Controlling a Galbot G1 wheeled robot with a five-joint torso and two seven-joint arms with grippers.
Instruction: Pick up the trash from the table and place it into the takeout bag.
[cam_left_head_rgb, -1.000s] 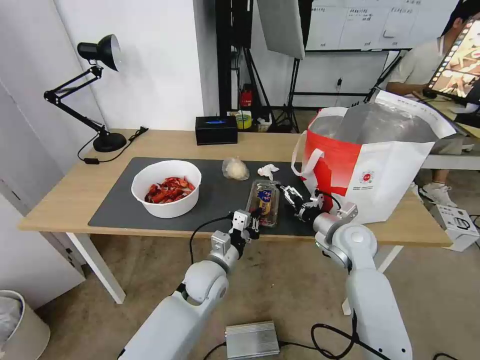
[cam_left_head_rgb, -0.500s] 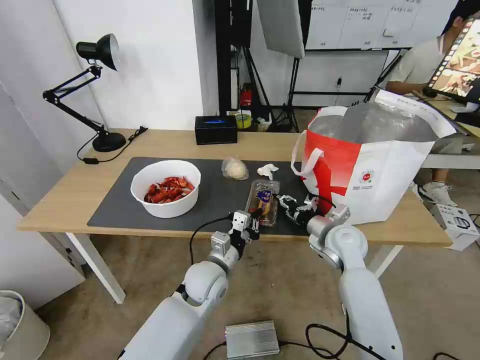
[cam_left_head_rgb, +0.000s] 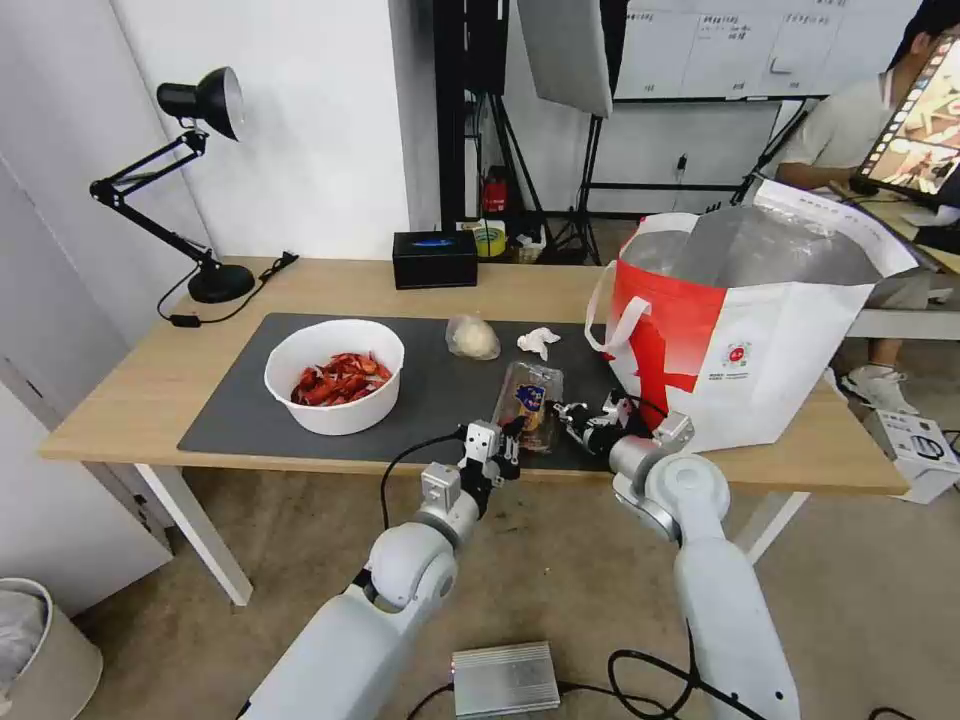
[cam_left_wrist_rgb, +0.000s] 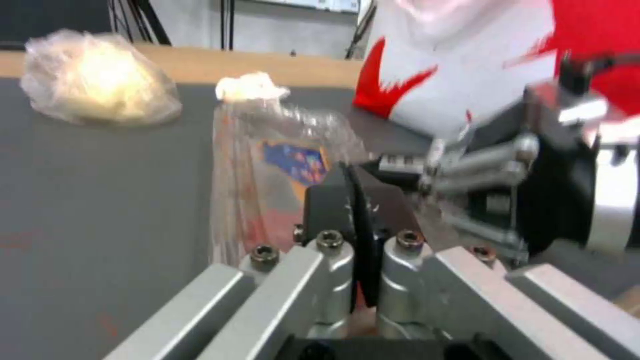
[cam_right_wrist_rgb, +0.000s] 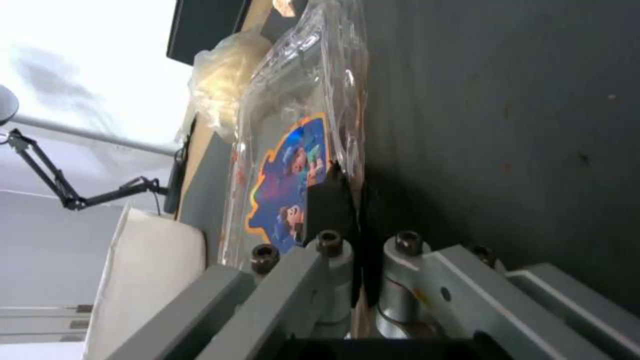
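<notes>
We see the right tool (cam_left_head_rgb: 568, 412) low in the middle of the head picture, just right of the clear box (cam_left_head_rgb: 529, 393). Its two fingers are pressed tight together. In the right wrist picture the dark fingertips (cam_right_wrist_rgb: 333, 197) sit right by the edge of the clear box (cam_right_wrist_rgb: 293, 150), but we cannot tell if they touch it.

The left tool (cam_left_head_rgb: 510, 440) hangs at the near edge of the desk (cam_left_head_rgb: 130, 390), just below the box in the picture. Its fingers are pressed together too, and they hold nothing.

The box lies flat on the grey mat (cam_left_head_rgb: 430, 390). Above it in the picture are the small clear bag (cam_left_head_rgb: 471, 337) and the white tissue (cam_left_head_rgb: 537, 341), both on the mat. The white bowl (cam_left_head_rgb: 334, 375) of red shells sits to the left on the mat. The takeout bag (cam_left_head_rgb: 745, 330) stands open on the right side of the desk, close to the right tool.
</notes>
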